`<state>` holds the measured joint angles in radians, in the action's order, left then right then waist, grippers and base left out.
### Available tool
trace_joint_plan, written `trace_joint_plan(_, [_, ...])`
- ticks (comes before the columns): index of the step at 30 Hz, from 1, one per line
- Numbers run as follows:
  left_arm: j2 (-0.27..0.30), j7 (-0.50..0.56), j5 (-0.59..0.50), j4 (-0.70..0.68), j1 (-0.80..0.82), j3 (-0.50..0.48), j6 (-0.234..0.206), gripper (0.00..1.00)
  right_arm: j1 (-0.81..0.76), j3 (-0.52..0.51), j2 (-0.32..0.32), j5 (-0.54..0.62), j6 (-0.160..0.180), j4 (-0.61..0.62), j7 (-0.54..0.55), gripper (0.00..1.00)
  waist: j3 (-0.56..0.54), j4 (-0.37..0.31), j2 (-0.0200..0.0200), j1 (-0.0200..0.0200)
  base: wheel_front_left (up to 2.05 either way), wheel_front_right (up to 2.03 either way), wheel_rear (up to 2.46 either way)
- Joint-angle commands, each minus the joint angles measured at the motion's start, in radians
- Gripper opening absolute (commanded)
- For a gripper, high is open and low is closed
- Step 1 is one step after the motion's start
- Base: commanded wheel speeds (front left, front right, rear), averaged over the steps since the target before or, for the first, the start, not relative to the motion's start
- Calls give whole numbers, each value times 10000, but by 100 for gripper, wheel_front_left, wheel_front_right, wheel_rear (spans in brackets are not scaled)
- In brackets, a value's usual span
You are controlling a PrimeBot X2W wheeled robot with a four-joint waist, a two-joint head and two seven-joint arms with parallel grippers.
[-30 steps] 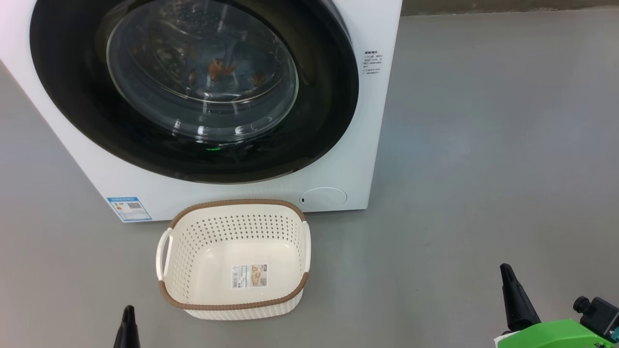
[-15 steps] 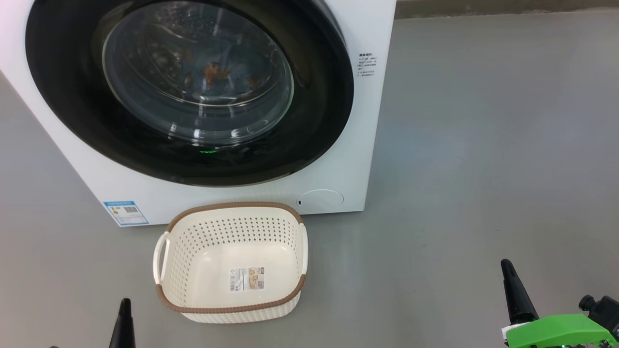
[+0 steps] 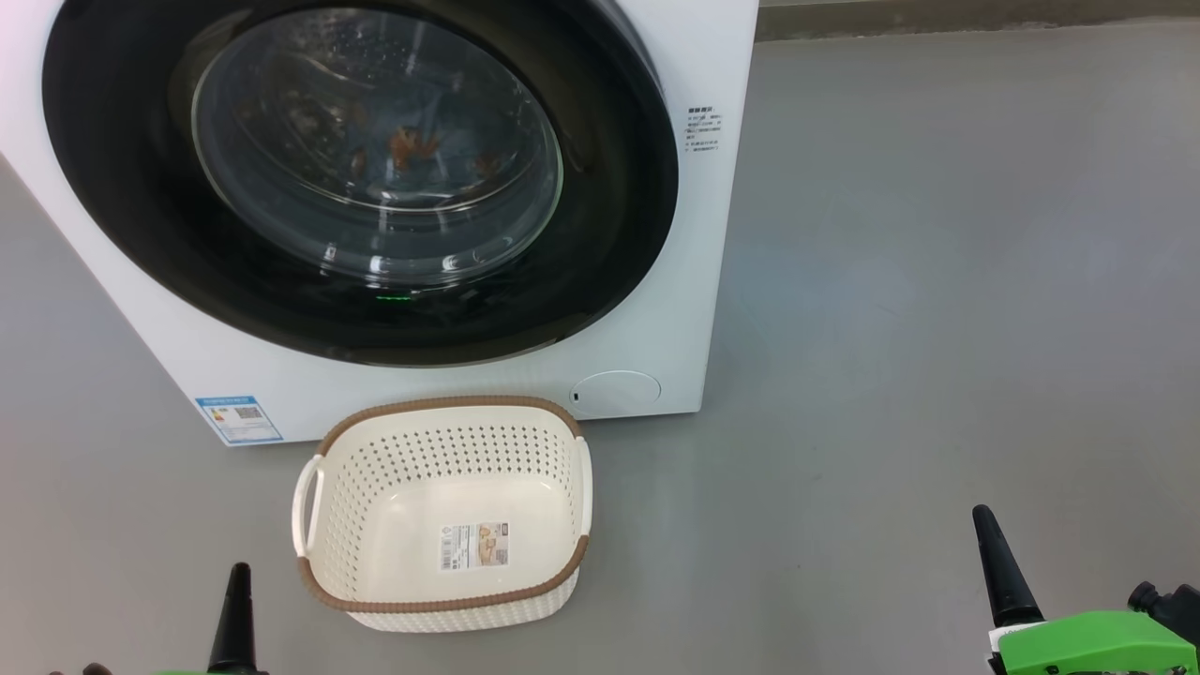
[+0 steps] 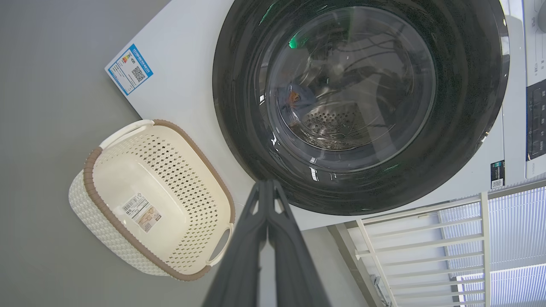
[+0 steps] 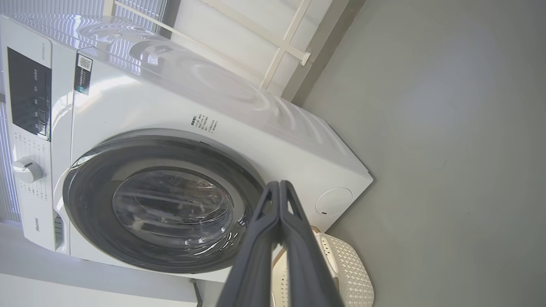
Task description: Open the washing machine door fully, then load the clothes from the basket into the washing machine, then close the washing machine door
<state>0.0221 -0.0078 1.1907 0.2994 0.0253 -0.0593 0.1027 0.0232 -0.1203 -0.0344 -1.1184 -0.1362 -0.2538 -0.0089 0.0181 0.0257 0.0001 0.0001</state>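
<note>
By the look of it nothing is left to do — the door (image 3: 361,178) is shut on the clothes (image 3: 408,145), the basket (image 3: 441,602) is empty, and the left gripper (image 3: 239,574) and right gripper (image 3: 983,520) are pressed together, holding nothing.

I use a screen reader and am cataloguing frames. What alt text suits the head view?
A white washing machine, its round black door shut and patterned clothes visible inside, stands behind an empty cream basket on a grey floor. Both shut, the left gripper and right gripper point up from the bottom corners.
</note>
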Motion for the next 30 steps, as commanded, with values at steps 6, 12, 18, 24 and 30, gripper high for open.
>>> trace_joint_plan(6, [197, 261, 887, -339, 497, -308, 157, 0, 557, 81, -126, -1023, 40, 204, 252, 0, -28, -47, -1, 0, 0, 0, 0])
trace_joint_plan(12, [212, 434, 1489, -375, 557, -351, 179, 0, 610, 77, -132, -1731, 43, 183, 429, 0, -50, -86, -1, 0, 0, 0, 0])
trace_joint_plan(18, [227, 607, 2091, -412, 618, -393, 202, 0, 663, 74, -138, -2439, 46, 163, 607, 0, -73, -124, -1, 0, 0, 0, 0])
trace_joint_plan(24, [243, 779, 2690, -448, 678, -436, 224, 0, 716, 71, -144, -3144, 48, 142, 784, 0, -95, -162, -1, 0, 0, 0, 0])
trace_joint_plan(30, [258, 951, 3288, -485, 738, -478, 247, 0, 768, 67, -149, -3849, 51, 121, 960, 0, -117, -200, -1, 0, 0, 0, 0])
